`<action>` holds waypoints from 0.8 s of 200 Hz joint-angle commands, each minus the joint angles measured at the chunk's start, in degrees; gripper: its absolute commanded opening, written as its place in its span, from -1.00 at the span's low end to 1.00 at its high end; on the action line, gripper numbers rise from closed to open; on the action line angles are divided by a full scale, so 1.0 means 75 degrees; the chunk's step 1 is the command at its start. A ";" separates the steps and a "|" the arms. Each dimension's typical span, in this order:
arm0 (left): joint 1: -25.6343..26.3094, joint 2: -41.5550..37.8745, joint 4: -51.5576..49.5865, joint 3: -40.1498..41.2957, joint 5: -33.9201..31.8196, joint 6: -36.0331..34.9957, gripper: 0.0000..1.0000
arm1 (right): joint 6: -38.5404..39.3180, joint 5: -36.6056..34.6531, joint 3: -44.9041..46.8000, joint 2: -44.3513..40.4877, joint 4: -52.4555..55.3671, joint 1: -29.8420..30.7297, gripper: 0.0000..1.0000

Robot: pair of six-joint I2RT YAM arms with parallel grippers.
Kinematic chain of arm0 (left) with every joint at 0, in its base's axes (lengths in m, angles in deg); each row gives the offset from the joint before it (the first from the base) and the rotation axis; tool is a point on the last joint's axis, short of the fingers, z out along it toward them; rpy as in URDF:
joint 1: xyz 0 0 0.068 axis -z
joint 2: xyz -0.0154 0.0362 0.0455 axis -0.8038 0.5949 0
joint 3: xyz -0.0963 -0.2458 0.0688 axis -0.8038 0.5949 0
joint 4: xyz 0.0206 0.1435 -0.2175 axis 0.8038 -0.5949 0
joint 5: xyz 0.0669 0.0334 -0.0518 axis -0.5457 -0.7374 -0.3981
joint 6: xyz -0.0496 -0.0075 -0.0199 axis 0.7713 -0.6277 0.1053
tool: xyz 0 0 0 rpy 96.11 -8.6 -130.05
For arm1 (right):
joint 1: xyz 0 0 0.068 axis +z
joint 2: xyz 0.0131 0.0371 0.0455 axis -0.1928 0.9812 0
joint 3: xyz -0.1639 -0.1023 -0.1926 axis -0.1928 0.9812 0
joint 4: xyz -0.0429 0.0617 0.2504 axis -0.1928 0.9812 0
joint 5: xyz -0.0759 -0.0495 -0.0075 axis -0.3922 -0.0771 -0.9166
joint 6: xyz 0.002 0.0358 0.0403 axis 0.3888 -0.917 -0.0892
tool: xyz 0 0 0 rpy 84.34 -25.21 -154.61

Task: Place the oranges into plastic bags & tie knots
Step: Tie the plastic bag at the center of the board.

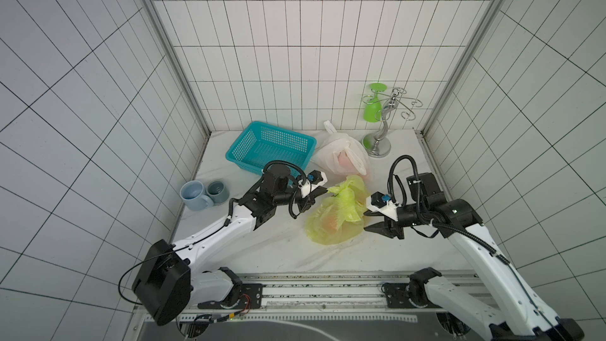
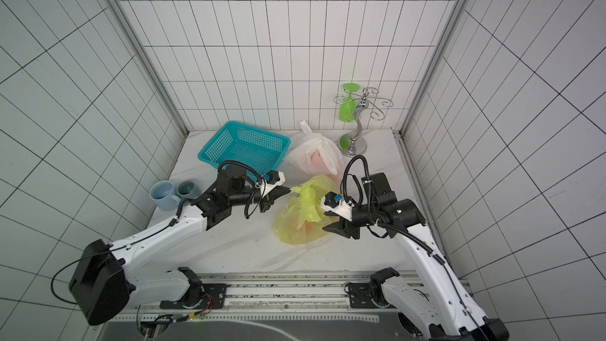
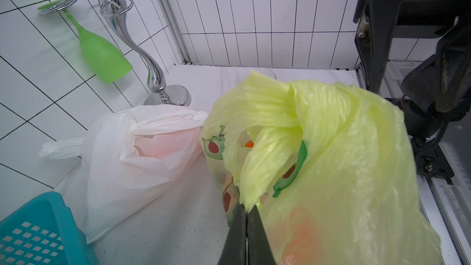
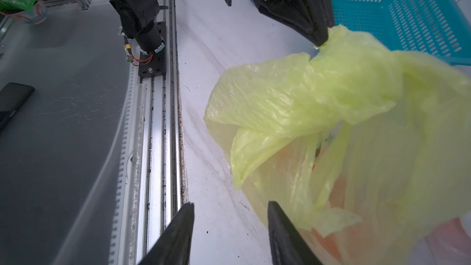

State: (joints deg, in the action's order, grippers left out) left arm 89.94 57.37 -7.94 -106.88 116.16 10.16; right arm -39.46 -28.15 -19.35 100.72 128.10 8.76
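The yellow-green bag [image 1: 337, 216] is pinched by one handle [image 3: 254, 172].
It sits mid-table [image 1: 262, 244], oranges [image 1: 330, 221] dim through the plastic. The left gripper [image 1: 324, 191] presses its fingers together on the twisted handle, and the right gripper [image 4: 230, 205] stands spread and empty just beside the bag. The knotted white bag [image 1: 341, 155] lies behind, by the teal basket [image 1: 272, 145].

1. The yellow-green bag [image 1: 331, 224] is filling the gap between the left gripper [image 1: 323, 192], clamped on its twisted top, and the right gripper [image 1: 368, 221].
2. Bare table [image 4: 209, 174] is showing between the right jaws, which are standing apart; bag film is lying just beside one finger.
3. The white bag [image 1: 341, 155] and teal basket [image 1: 269, 145] are crowding the far side of the left jaws.
4. Toward the rail [image 1: 328, 285] from both jaws, open table is lying free.
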 commanded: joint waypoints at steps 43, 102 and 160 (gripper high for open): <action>0.0051 0.0059 -0.0072 -0.0238 -0.0034 -0.0125 -1.00 | -0.0855 0.0481 0.0209 0.0752 -0.0976 0.0440 0.05; 0.0064 0.0031 -0.0109 -0.0244 -0.0037 -0.0149 -1.00 | -0.1609 0.0473 0.0055 0.1131 -0.1512 0.0537 0.12; 0.0074 -0.0076 -0.0151 -0.0210 -0.0052 -0.0196 -1.00 | -0.2076 -0.0199 -0.0014 0.1099 -0.1818 0.0448 -0.67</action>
State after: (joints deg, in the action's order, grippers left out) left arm 90.21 57.42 -8.36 -107.43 115.99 10.10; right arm -53.04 -27.43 -19.30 109.79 115.64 12.26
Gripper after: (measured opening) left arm 0.047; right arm 0.260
